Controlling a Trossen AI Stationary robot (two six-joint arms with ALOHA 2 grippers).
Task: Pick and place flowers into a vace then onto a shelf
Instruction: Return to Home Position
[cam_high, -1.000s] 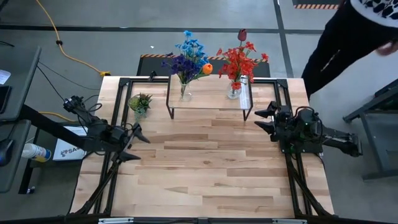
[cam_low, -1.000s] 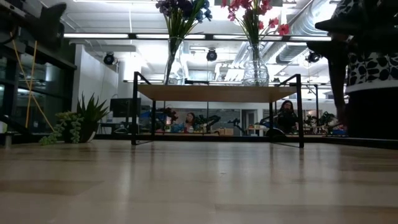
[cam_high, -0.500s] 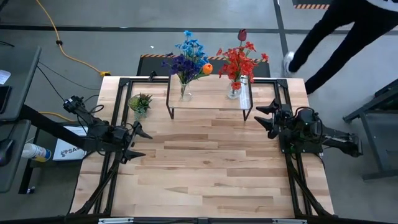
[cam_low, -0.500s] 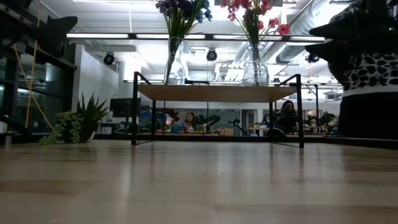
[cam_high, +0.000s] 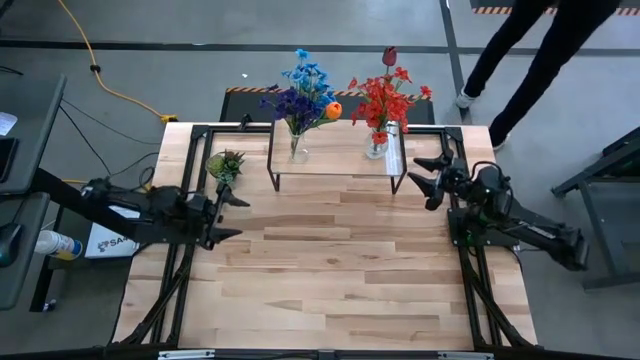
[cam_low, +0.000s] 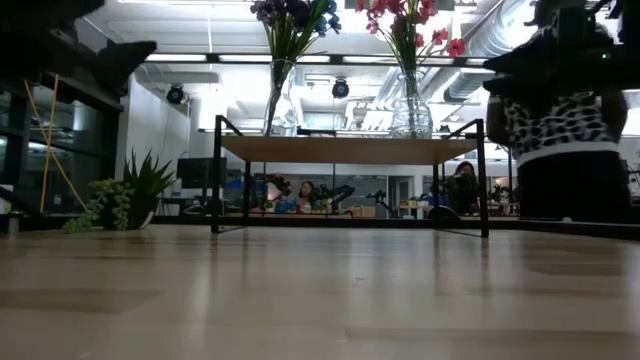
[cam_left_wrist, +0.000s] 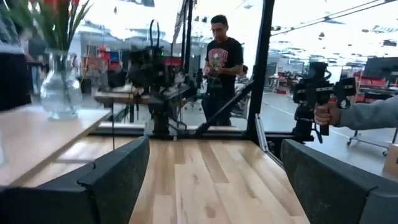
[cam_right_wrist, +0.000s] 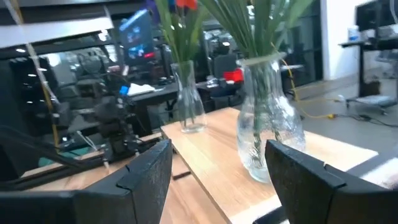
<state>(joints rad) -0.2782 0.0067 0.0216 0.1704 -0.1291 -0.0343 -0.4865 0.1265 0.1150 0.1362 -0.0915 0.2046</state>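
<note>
Flowers (cam_high: 305, 92) stand in two clear vases on the shelf (cam_high: 340, 158), which sits at 12 o'clock on the tabletop (cam_high: 330, 280). Blue, purple and one orange are in the narrow vase (cam_high: 298, 150) toward the shelf's 9 o'clock end; red ones (cam_high: 385, 100) plus a dark maroon tulip are in the round vase (cam_high: 376, 147) toward its 3 o'clock end. Both vases are upright and well apart. Left pincer (cam_high: 232, 215) hangs over the tabletop's 9 o'clock side, fingers spread wide, gripping nothing, aimed toward 3 o'clock. Right pincer (cam_high: 420, 174) is at the 3 o'clock side, just beside the shelf's leg, partly open and empty, aimed toward 9 o'clock. Small spiky potted plant (cam_high: 225, 165) is at 10 o'clock, beside the shelf. A person's legs (cam_high: 520, 60) are on the floor past 1 o'clock.
</note>
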